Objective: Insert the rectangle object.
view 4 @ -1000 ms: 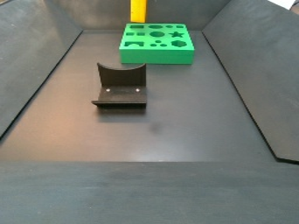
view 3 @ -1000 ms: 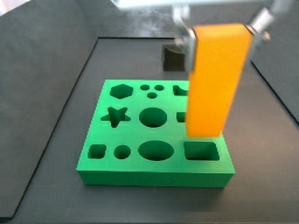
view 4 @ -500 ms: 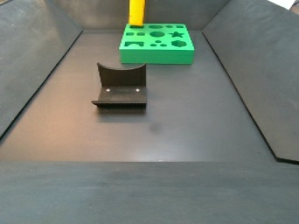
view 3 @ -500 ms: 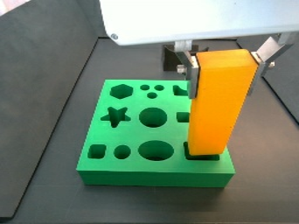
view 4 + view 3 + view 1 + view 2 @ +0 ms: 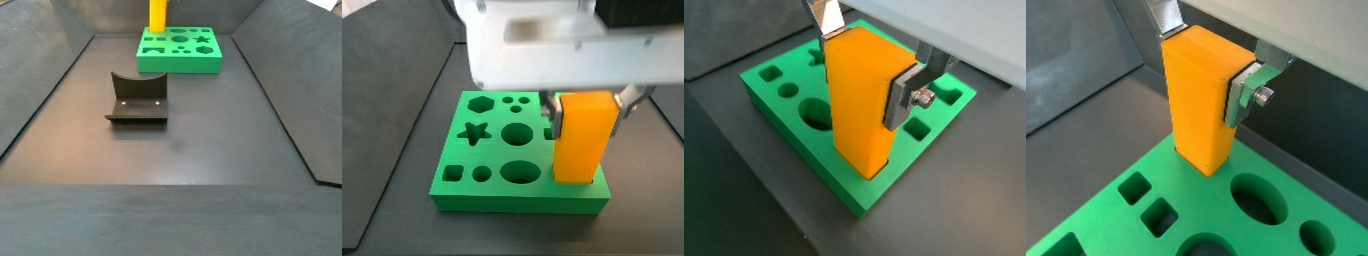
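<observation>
The rectangle object (image 5: 584,138) is a tall orange-yellow block, standing upright. My gripper (image 5: 871,55) is shut on its upper part; the silver fingers (image 5: 1247,87) press on two opposite sides in both wrist views. Its lower end sits in the rectangular hole at a corner of the green board (image 5: 489,190), partly sunk in. The block also shows in both wrist views (image 5: 861,100) (image 5: 1203,95) and far back in a side view (image 5: 158,14), at the left back corner of the board (image 5: 181,60). The picture's edge cuts off the block's top in a side view.
The board holds several other shaped holes: a star (image 5: 473,132), round holes (image 5: 517,133), a hexagon (image 5: 478,101), small squares. The dark fixture (image 5: 138,100) stands on the floor in front of the board. Sloping dark walls (image 5: 40,90) bound the floor on both sides.
The gripper has come down with the block. The block's lower end has sunk further into the corner hole, so less of it stands above the board.
</observation>
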